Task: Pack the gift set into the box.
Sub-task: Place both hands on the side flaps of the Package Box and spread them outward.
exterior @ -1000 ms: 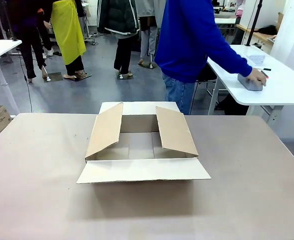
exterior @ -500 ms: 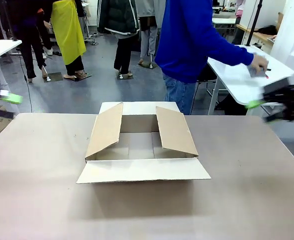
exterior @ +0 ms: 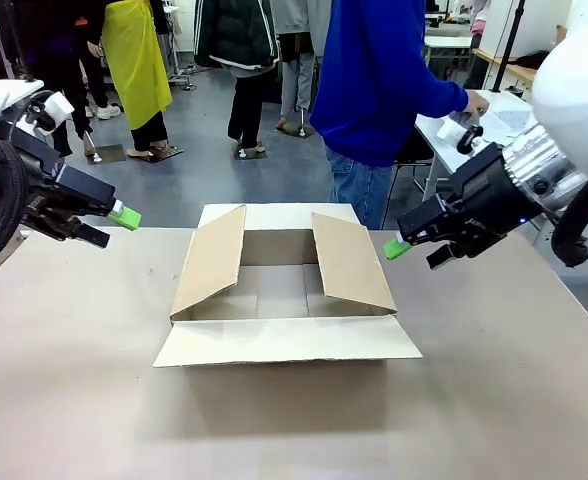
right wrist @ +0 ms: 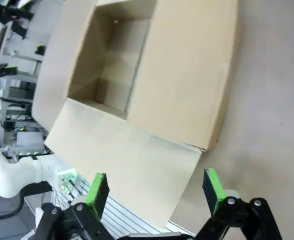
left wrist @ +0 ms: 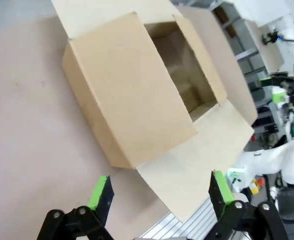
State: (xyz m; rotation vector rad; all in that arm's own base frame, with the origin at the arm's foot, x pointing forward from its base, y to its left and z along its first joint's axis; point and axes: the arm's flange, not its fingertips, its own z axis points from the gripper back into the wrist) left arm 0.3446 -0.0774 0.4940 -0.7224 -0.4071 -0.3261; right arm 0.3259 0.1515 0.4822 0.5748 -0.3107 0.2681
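Note:
The box point(exterior: 284, 290) stands open at the table's middle, its two side flaps leaning inward and its near and far flaps spread flat. My left gripper point(exterior: 111, 226) hovers open to the left of the box. My right gripper point(exterior: 417, 252) hovers open beside its right flap. The left wrist view has the box point(left wrist: 137, 85) beyond my open left gripper point(left wrist: 159, 192), and the right wrist view has the box point(right wrist: 177, 85) beyond my open right gripper point(right wrist: 154, 189). Nothing lies inside the box. The gift set is hidden. A person in a blue top point(exterior: 374, 80) stands behind the box with a hand point(exterior: 471, 104) stretched toward the side table.
A white side table point(exterior: 504, 110) stands at the far right behind my right arm. Several people stand farther back on the grey floor. Bare brown tabletop point(exterior: 294, 420) surrounds the box on the near side and at both ends.
Both arms have swung in from the sides and now flank the box. The person's hand has drawn inward with the grey thing on the side table. The box has not moved.

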